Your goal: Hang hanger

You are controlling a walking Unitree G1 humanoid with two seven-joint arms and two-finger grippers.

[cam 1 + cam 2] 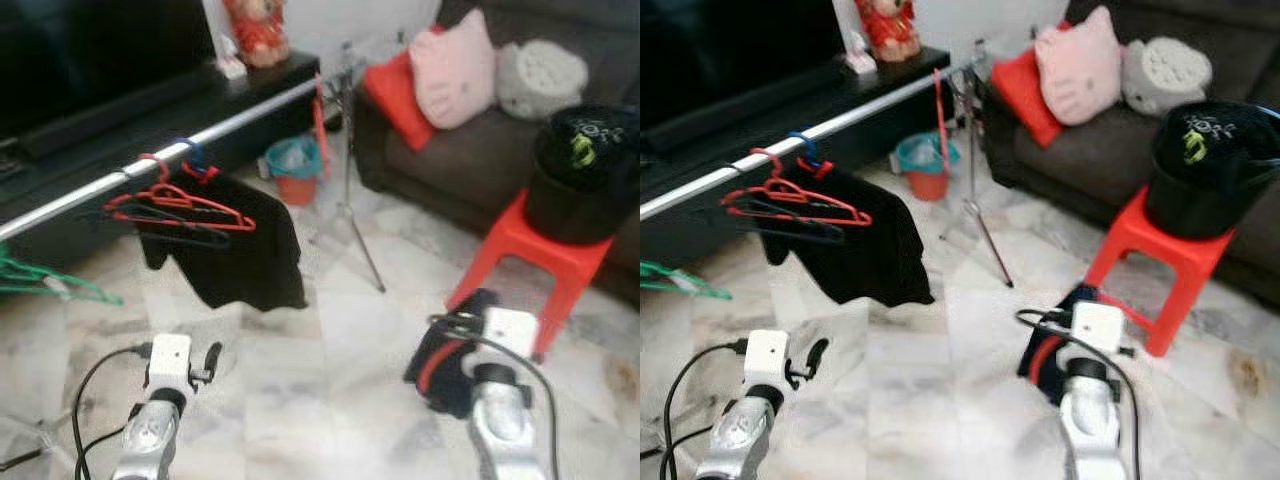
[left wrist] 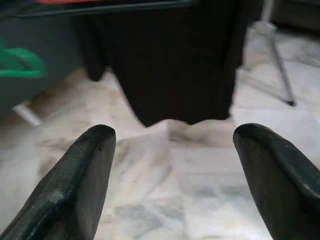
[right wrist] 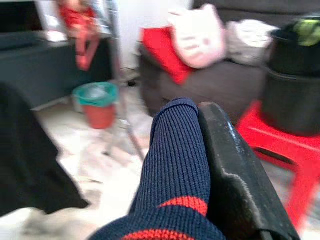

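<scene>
Light: even, soft daylight | Blur: all 4 views soft | Shadows: faint

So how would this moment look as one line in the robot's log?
left gripper: open, facing hung black shirt | right gripper: shut on navy knit garment | rail: red hanger hung

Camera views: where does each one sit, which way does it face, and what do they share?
Left and right eye views: on the head, looking down at the rail, black shirt, both silver arms.
Left wrist view: along the open left gripper, facing the shirt.
Right wrist view: along the right gripper, shut on a navy knit garment, facing the sofa.
Shared: black shirt.
</scene>
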